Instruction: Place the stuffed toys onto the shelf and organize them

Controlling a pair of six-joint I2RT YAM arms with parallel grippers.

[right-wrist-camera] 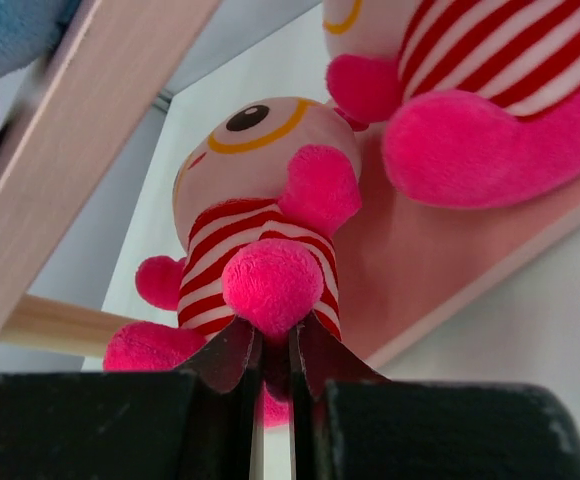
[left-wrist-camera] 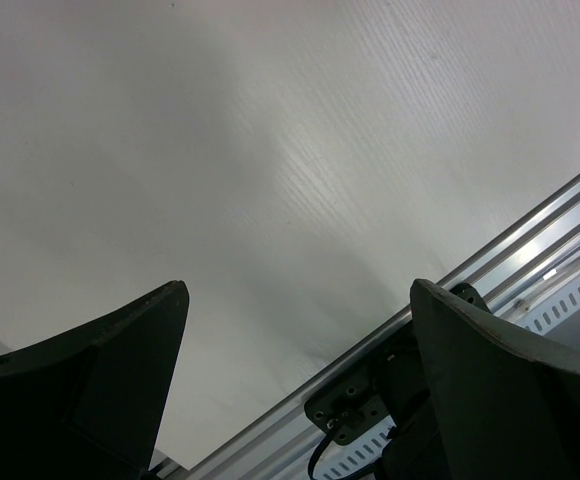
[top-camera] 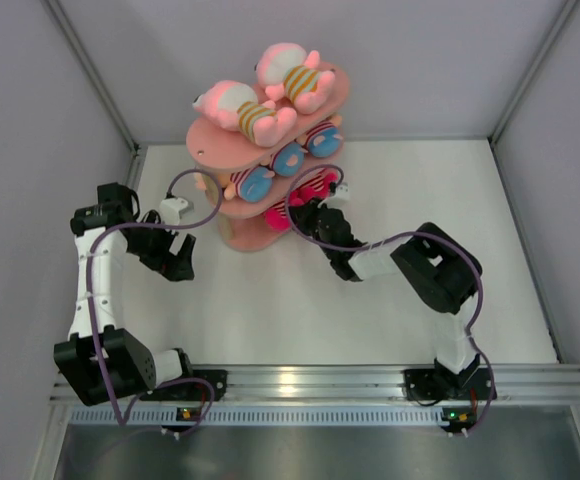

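Right end effector (right-wrist-camera: 275, 338) pinches red-striped toy (right-wrist-camera: 255, 215) between fingertips (right-wrist-camera: 225, 358).

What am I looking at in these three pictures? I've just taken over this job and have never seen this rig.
You are driving two robot arms bolted to the near edge of a white table. One picture looks down from above and behind the arms. The other two come from a camera on each wrist.

The left gripper is open and holds nothing. Its camera shows only bare table and the metal rail.

The right gripper is shut on a red-and-white striped toy at the edge of the lowest board of the pink shelf. A second striped toy lies on that board beside it.

From above you can also see two yellow-striped toys on the upper boards and blue-footed toys on a board beneath them.
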